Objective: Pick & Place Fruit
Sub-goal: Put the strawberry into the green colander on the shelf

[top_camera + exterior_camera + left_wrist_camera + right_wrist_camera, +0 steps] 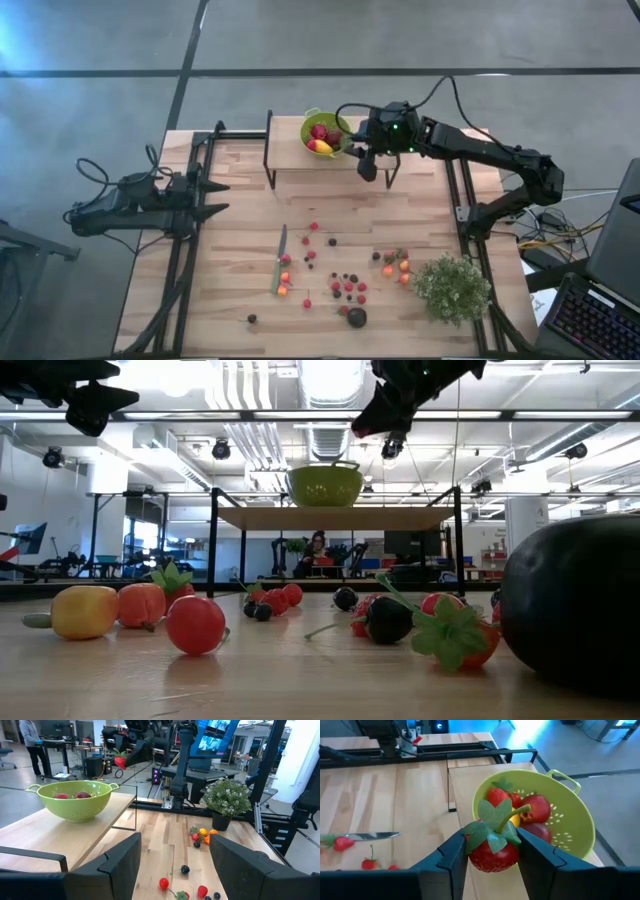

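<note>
Right gripper [492, 851] pinches a strawberry [492, 847], raised just beside the colander [570, 827] rim; bowl lies ahead. Left gripper [215, 198] spread, waiting at the left edge, well apart.

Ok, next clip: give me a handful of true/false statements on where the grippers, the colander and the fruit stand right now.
1. The right gripper holds a red strawberry between its jaws. True.
2. The green colander is empty. False: several pieces of fruit already lie in it.
3. The left gripper is shut on a berry. False: its jaws stand open and empty, at the table's left edge.
4. The knife lies on the table among scattered fruit. True.
5. The colander sits on a raised shelf. True.
</note>
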Robot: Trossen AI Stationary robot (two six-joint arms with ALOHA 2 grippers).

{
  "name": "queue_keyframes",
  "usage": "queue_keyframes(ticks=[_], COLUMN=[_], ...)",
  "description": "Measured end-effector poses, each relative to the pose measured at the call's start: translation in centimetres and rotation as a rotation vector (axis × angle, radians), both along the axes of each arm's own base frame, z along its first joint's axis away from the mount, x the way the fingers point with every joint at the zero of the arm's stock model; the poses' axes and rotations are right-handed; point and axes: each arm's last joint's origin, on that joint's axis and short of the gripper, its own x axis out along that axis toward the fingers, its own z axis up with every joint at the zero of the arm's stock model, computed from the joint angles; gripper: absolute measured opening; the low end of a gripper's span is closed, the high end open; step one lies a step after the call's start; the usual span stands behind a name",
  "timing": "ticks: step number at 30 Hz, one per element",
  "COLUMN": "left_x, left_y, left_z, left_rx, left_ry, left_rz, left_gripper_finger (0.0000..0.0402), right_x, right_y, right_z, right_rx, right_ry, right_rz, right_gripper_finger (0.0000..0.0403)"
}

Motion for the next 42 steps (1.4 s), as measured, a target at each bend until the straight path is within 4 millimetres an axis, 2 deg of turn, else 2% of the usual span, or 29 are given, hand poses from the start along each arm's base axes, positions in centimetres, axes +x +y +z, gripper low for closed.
queue_keyframes(ticks=[16, 28, 42], left_x=[0.0, 0.0, 0.0], left_y=[0.0, 0.0, 0.0], left_z=[0.0, 0.0, 0.0], left_rx=[0.000, 0.000, 0.000], left_ry=[0.000, 0.000, 0.000], left_rz=[0.000, 0.000, 0.000], left_gripper_finger=[0.0241, 0.0241, 0.0241], right_x=[2.5, 4.4, 3.7], right_y=[-4.1, -6.4, -7.7], right_z=[-0.8, -2.2, -2.1], right_rx=[-0.005, 0.047, 0.070], right_ry=[-0.004, 0.142, 0.193], right_rz=[-0.017, -0.033, -0.062], right_gripper_finger=[0.0141, 0.0141, 0.0145])
